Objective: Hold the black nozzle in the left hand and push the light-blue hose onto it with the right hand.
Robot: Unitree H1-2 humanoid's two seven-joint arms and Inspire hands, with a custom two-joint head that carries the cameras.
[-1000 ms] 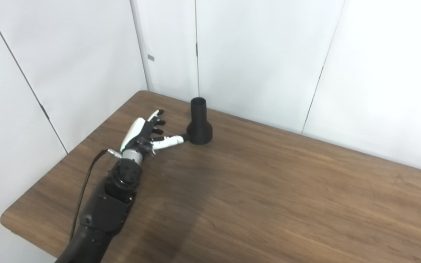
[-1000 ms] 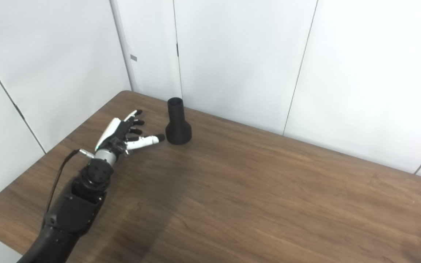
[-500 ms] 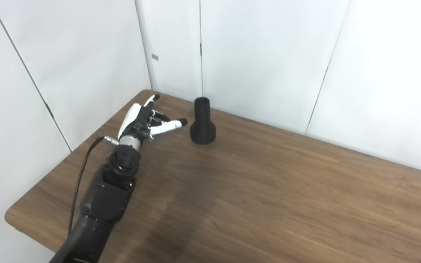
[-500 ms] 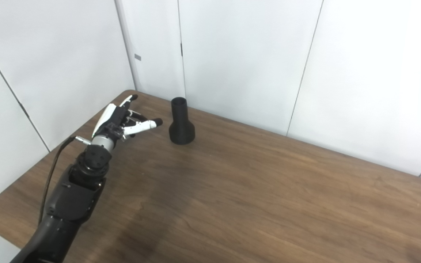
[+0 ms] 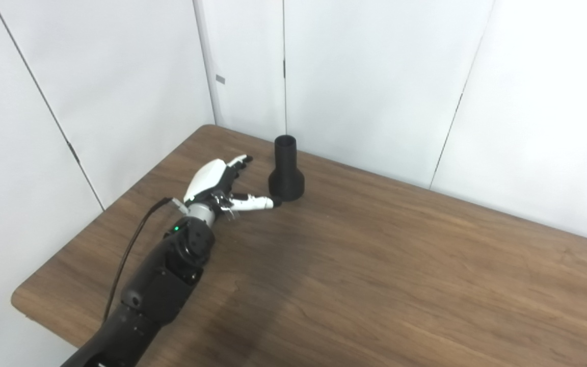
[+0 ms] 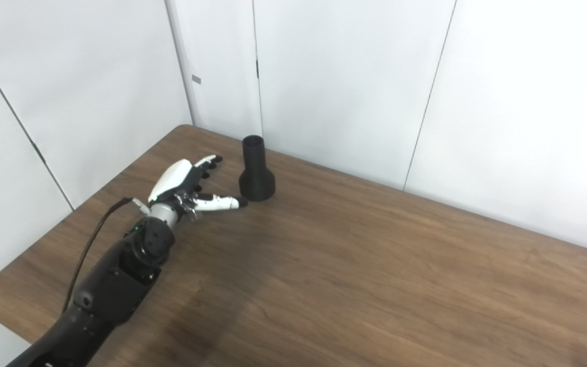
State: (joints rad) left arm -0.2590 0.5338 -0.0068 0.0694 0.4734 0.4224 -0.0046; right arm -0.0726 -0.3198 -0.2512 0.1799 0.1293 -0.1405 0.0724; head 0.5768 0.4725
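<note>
Entering from the near left edge: dark forearm, cable trailing along its left side. Lying low over the table (image 5: 375,285), just left of the target: left hand (image 5: 220,189), fingers spread apart, palm facing down and to the right, gripping nothing. Reaching rightward toward the base of the nozzle: thumb (image 5: 255,203), its tip sitting just beside or touching the flared foot; contact not resolvable from either view. Pointing far and to the left of the neck: remaining fingers (image 6: 207,165), clear of it.

Standing upright at the far left of the table, close to the wall panels: black nozzle (image 5: 286,171), narrow open end up, wide base down.

Not appearing in either view: right hand and light-blue hose.

Step in hand, as judged: approaching for the grasp, nothing secured. Next move calling for sliding the open hand right until thumb and fingers are bracketing the neck, then closing without tipping the part.
</note>
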